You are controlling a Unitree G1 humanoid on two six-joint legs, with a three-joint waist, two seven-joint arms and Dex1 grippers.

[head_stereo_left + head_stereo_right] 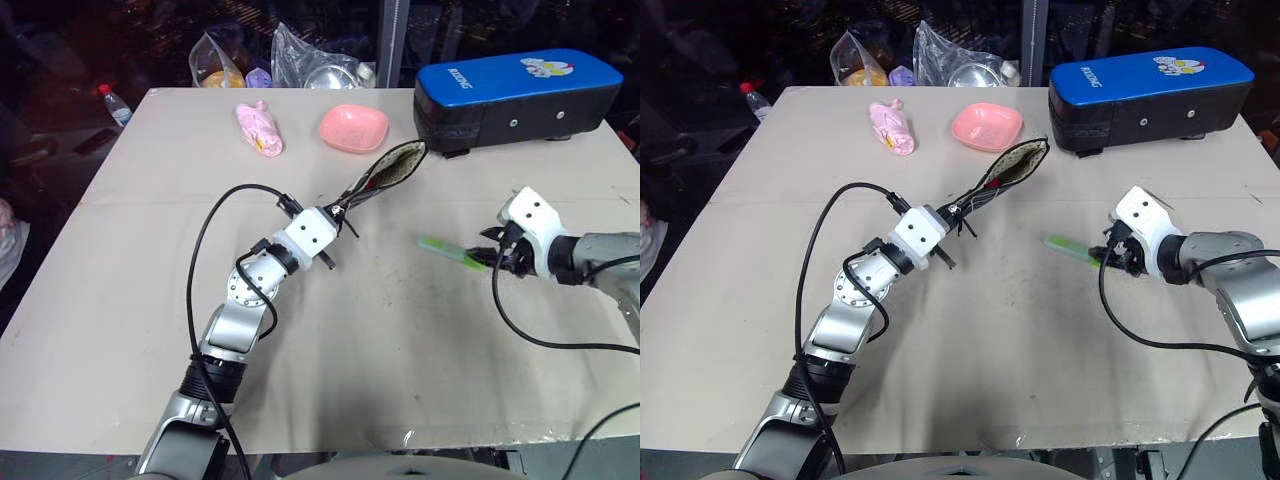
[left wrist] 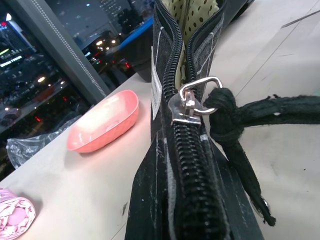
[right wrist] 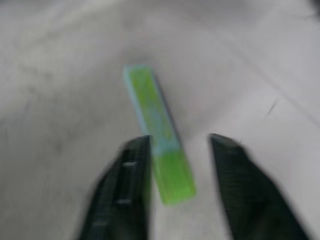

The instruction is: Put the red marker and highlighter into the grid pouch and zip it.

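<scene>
My left gripper (image 1: 343, 209) is shut on the grid pouch (image 1: 392, 164) and holds it off the table, its open mouth turned to the far right and showing the beige dotted lining. In the left wrist view the zipper pull (image 2: 188, 102) sits partway along the teeth, with a black cord tied to it. The light-green highlighter (image 1: 448, 251) lies flat on the table at the right. My right gripper (image 1: 488, 252) is open at its near end, and the highlighter (image 3: 158, 145) lies between the fingers (image 3: 131, 185), close to one of them. The red marker is in the pouch.
A blue-topped black case (image 1: 515, 92) stands at the far right. A pink bowl (image 1: 353, 127) and a pink wrapped bundle (image 1: 259, 129) lie behind the pouch. Plastic bags (image 1: 311, 64) and a small bottle (image 1: 115, 104) sit at the far edge.
</scene>
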